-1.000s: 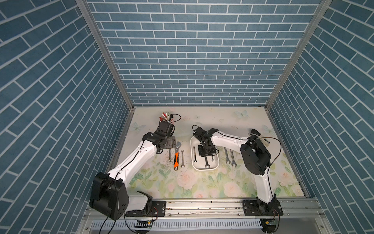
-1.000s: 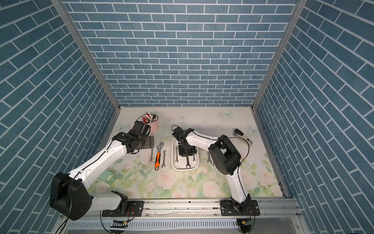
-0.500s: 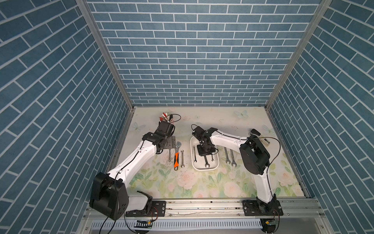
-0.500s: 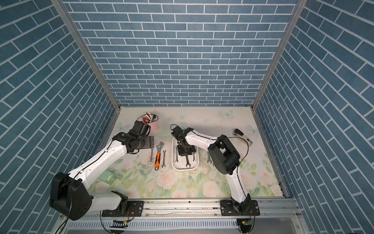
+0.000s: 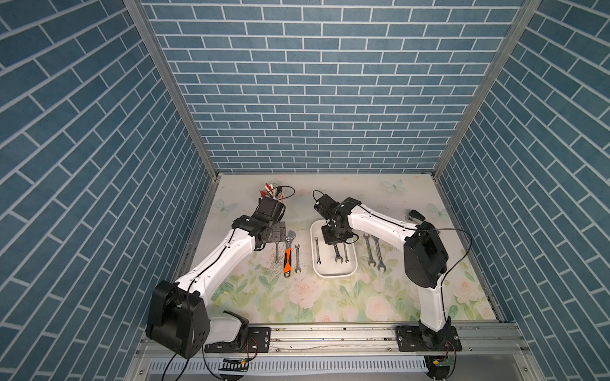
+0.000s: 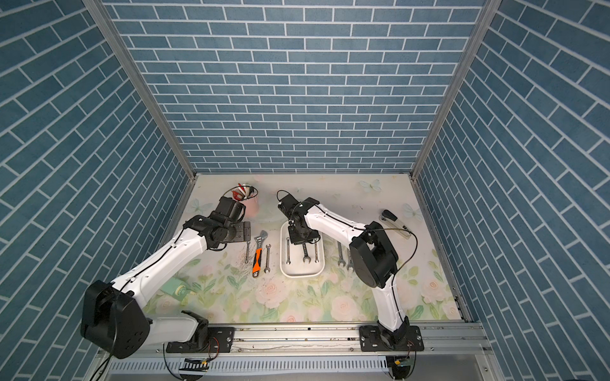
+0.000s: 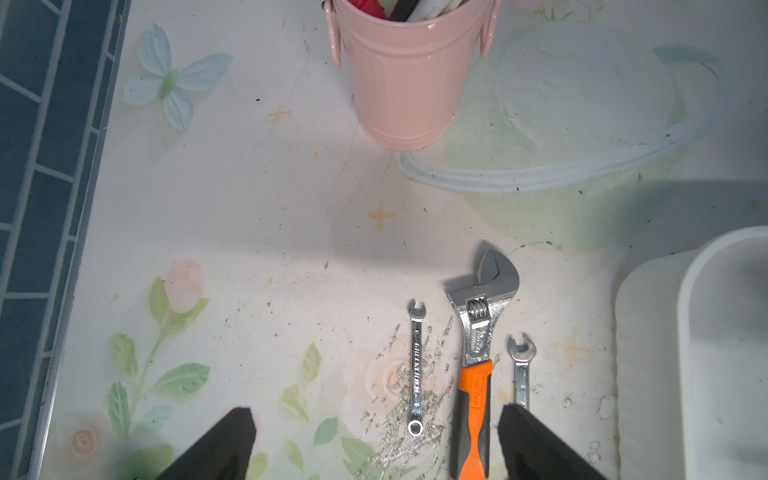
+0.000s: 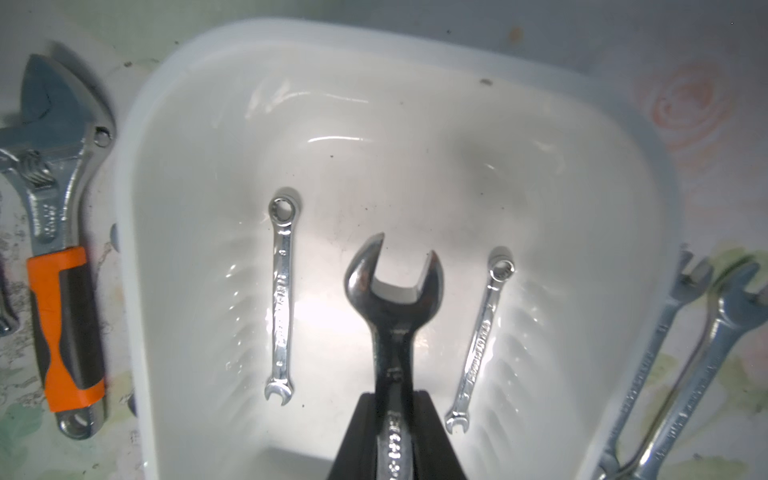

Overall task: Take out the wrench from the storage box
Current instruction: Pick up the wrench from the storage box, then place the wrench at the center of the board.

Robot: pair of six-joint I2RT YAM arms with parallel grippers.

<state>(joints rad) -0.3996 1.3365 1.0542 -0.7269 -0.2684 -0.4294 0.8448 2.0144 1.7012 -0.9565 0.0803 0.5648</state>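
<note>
Right gripper [image 8: 392, 401]: black fingers clamped on the shank of the large steel open-ended wrench [image 8: 395, 286], inside the white shallow plastic storage box [image 8: 415, 39]. The wrench head appears raised off the box floor, but contact underneath is unclear. A slim steel wrench [image 8: 281, 299] and a shorter slim wrench [image 8: 482, 340] lie flat either side. Left gripper [image 7: 374, 415]: jaws wide apart, holding nothing, over the orange-handled adjustable wrench [image 7: 473, 399] on the floral table [image 7: 249, 249].

Steel open-end wrench [image 8: 392, 324] inside white storage box [image 8: 174, 187]
</note>
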